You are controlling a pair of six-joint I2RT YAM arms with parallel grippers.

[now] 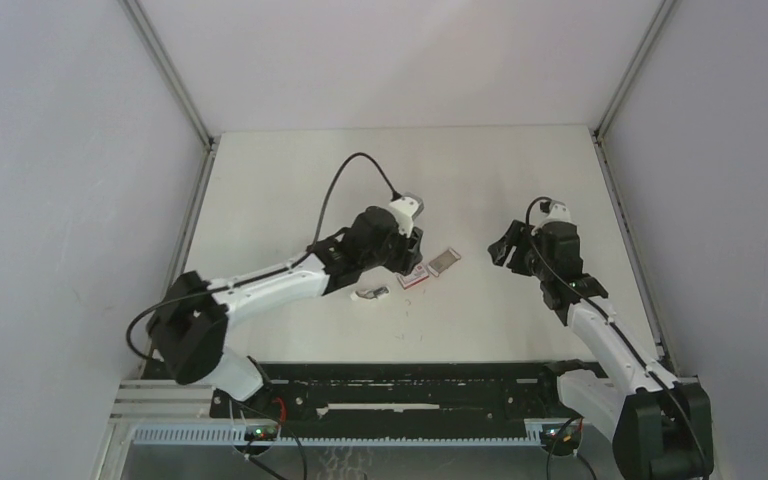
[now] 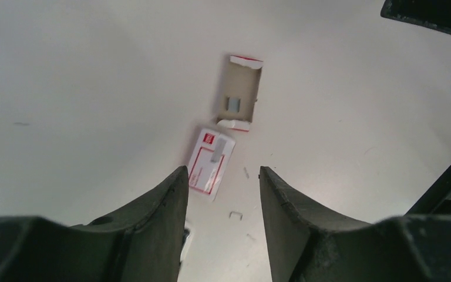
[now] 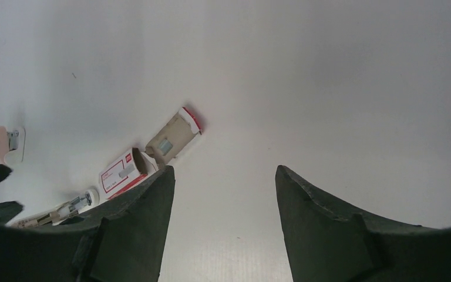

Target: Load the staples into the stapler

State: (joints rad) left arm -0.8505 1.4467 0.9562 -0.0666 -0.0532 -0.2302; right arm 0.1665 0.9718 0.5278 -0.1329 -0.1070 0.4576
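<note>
The staple box lies apart in two pieces mid-table. Its red-and-white sleeve lies flat. Its grey tray lies just beyond, with a short silvery strip of the staples in it. The white stapler lies open left of the sleeve, its metal channel showing. My left gripper hangs open and empty above the sleeve. My right gripper is open and empty, right of the tray.
Loose single staples lie on the table near the sleeve. My left arm's wrist camera on its white mount shows at the far left of the right wrist view. Grey walls bound the table on the left, right and back.
</note>
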